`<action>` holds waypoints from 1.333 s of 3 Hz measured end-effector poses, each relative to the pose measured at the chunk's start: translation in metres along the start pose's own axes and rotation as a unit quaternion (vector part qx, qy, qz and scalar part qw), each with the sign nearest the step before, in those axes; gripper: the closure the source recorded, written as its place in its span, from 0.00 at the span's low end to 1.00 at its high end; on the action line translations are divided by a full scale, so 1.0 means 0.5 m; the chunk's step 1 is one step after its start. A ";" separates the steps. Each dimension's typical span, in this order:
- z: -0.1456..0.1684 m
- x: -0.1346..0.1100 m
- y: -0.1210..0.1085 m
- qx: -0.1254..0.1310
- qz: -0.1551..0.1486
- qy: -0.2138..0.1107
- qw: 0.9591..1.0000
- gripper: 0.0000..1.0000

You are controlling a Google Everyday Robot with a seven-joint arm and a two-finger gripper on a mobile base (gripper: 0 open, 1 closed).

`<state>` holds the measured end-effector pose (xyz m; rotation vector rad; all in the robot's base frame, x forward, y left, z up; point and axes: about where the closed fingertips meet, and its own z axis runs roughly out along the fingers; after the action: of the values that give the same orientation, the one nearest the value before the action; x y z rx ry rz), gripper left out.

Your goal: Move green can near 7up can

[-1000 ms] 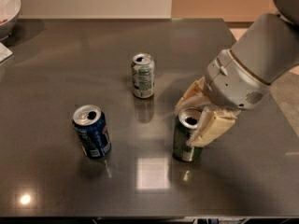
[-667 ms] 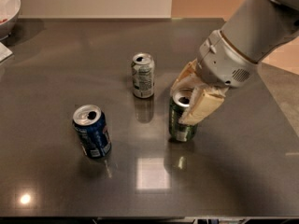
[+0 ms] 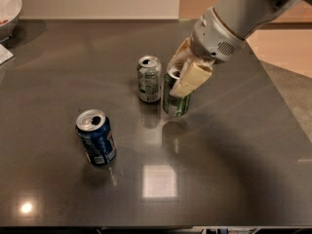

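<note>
The green can is held upright just above the dark table, just right of the 7up can, with a narrow gap between them. My gripper comes down from the upper right and is shut on the green can's upper part, its cream fingers on either side of the top. The 7up can is silver-white with green markings and stands upright near the table's middle.
A blue can stands upright at the front left. A white bowl sits at the far left corner, with a white paper edge below it. The table's right edge runs close to my arm.
My gripper has carried the green can up and to the left, from the front right of the table to just beside the 7up can. The other cans have not moved.
</note>
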<state>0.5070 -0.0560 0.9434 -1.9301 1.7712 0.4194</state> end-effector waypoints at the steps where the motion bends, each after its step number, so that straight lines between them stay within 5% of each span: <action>1: 0.028 0.004 -0.051 0.003 0.018 -0.002 1.000 1.00; 4: 0.081 0.038 -0.127 0.005 0.061 0.012 0.998 0.35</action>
<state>0.5760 -0.0472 0.9086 -1.8339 1.9096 0.4307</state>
